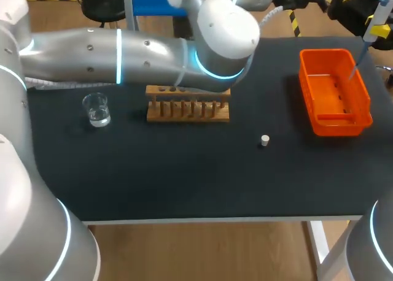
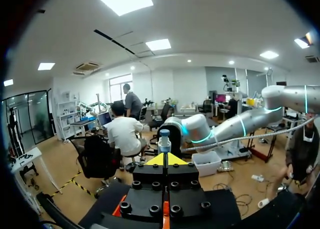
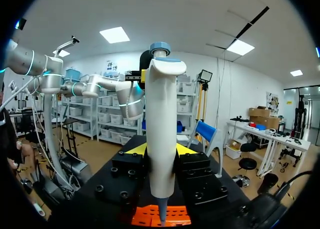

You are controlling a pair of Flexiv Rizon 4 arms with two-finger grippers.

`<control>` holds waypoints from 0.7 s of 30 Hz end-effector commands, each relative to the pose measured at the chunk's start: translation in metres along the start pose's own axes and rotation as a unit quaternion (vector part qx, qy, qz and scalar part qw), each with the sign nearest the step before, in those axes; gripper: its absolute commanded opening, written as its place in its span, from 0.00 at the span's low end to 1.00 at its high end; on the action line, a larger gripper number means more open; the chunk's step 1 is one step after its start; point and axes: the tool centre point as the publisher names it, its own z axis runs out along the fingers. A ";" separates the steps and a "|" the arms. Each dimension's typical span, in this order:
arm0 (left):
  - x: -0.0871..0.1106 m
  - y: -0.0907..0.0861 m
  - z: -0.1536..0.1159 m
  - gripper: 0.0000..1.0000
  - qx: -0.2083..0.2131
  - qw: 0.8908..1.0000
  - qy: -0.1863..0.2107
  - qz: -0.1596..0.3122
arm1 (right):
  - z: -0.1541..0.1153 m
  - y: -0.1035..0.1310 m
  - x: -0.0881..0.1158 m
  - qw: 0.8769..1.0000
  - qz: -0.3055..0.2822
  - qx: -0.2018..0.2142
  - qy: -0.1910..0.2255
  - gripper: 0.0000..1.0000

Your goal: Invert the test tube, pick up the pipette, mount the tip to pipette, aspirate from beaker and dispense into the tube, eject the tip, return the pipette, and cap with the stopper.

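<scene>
Black-matted worktop (image 1: pixel 184 177) carrying clear glass beaker (image 1: pixel 96 109) near left edge, wooden tube rack (image 1: pixel 187 109) beside it, small white stopper (image 1: pixel 264 140) right of middle, orange plastic tray (image 1: pixel 362 84) by right edge. Right gripper (image 3: pixel 160 150) clamping white, blue-topped pipette (image 3: pixel 161 119), hanging over tray's far right corner. Left gripper (image 2: pixel 163 159) showing yellow tips pressed together.

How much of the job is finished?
Done: the pipette is picked up. In hand: the right gripper holds it above the orange tray. Left: the stopper lies on the table, so capping waits. Whether liquid has been moved, I cannot tell.
</scene>
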 end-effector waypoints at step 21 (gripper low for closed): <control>0.005 -0.001 0.055 0.00 0.070 0.997 0.029 -0.007 | 0.000 0.001 0.000 1.000 0.000 0.002 0.001 0.00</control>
